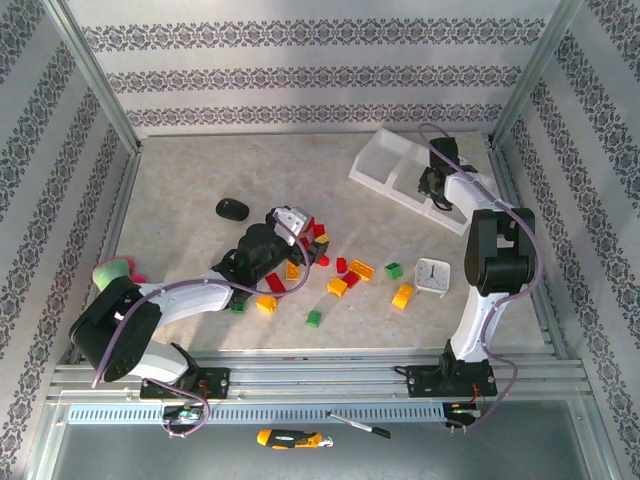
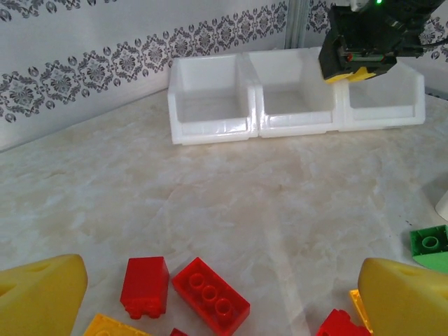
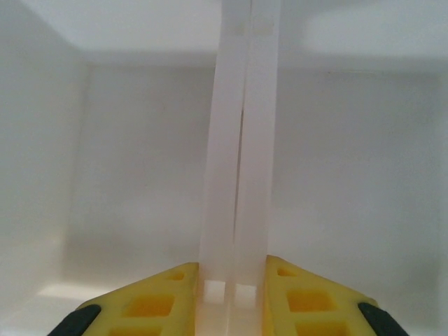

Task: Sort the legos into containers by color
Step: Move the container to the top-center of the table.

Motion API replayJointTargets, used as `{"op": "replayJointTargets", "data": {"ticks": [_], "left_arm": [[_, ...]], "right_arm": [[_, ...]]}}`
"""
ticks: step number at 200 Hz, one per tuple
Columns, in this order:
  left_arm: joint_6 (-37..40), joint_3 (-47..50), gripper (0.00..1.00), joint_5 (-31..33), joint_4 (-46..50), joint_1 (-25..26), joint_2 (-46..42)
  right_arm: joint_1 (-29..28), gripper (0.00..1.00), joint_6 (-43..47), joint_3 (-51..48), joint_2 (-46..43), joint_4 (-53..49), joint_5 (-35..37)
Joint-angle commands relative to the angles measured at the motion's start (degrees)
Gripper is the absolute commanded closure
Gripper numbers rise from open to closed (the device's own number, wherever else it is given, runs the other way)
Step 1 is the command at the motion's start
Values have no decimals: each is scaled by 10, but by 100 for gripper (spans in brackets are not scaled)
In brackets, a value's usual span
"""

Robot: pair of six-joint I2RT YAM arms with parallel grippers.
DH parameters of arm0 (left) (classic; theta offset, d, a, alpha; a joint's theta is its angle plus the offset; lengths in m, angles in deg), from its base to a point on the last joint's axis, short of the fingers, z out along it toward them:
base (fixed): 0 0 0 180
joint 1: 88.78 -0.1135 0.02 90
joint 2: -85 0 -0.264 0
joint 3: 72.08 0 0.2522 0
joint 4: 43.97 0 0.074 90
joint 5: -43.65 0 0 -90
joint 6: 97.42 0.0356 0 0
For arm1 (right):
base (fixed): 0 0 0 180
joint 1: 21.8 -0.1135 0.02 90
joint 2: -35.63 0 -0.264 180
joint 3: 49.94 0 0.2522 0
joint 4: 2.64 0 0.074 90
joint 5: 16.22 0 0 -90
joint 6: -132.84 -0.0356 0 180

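Top external view: left gripper [image 1: 305, 240], jaws wide apart, hangs over small studded legos [image 1: 340, 285] in red, yellow-orange and green, scattered on the table [image 1: 190, 190]. At back right, a white translucent three-compartment tray [image 1: 383, 168]; right gripper [image 1: 432, 186] is clamped on its wall between two compartments.

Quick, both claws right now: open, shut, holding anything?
Left claw: open, holding nothing.
Right claw: shut on the tray's divider wall.
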Motion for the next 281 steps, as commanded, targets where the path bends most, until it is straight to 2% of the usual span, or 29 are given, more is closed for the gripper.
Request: {"op": "replayJointTargets", "data": {"ticks": [1, 45, 120, 176, 229, 239, 262, 281], "left_arm": [[-8, 22, 1, 23, 29, 6, -32], [-36, 43, 1, 51, 99, -2, -95], [-83, 88, 1, 55, 128, -39, -176], [-85, 90, 1, 45, 144, -47, -190], [-93, 71, 1, 48, 175, -48, -181], [-90, 62, 1, 44, 187, -48, -175], [-89, 51, 1, 34, 197, -48, -164], [-91, 50, 1, 31, 197, -48, -160]], "right_arm": [[-43, 77, 32, 35, 15, 10, -21], [-110, 77, 66, 92, 58, 15, -45], [-208, 77, 91, 228, 151, -12, -70], [-232, 78, 51, 267, 179, -28, -54], [-230, 77, 15, 252, 150, -28, -13], [-227, 70, 11, 245, 141, -19, -16], [-224, 41, 15, 200, 103, 28, -11], [-219, 28, 27, 152, 57, 63, -25]]}}
